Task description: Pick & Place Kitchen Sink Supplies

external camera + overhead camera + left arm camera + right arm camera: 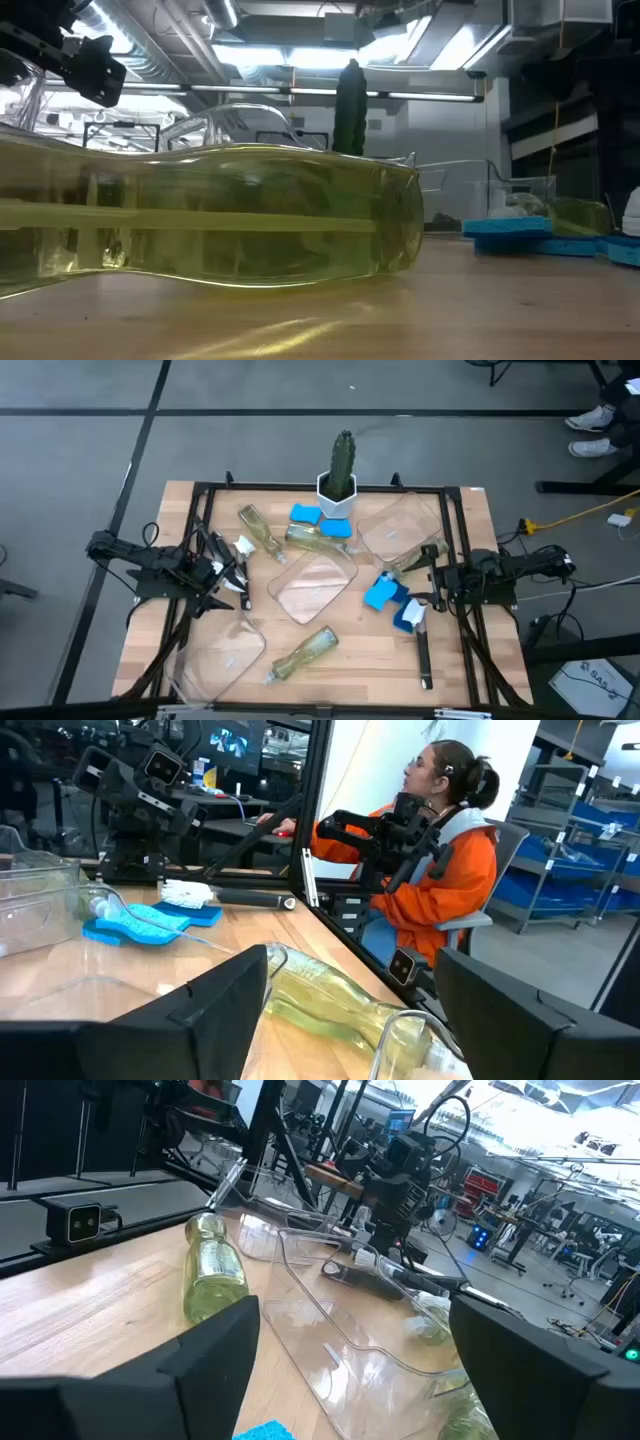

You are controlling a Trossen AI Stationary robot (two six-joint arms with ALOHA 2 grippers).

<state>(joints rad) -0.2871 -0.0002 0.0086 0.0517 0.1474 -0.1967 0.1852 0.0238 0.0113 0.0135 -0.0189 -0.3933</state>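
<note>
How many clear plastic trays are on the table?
3 trays: one right of the cactus, one in the table's middle, one on the left, by the edge opposite the cactus. None appears hidden.

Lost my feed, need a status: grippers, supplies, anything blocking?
Left gripper open, empty, left side. Right gripper open, empty, right side. Bottles, blue sponges, two brushes loose on table. Clear trays and cactus among them.

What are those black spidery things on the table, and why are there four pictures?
They are two robot arms. Each ends in a gripper: the left gripper and the right gripper, both open and empty. One camera looks down from above, one sits at table height, and one rides on each wrist. On the wooden table lie bottles of yellow liquid, blue sponges, two brushes, clear trays and a cactus. A person sits nearby.
</note>
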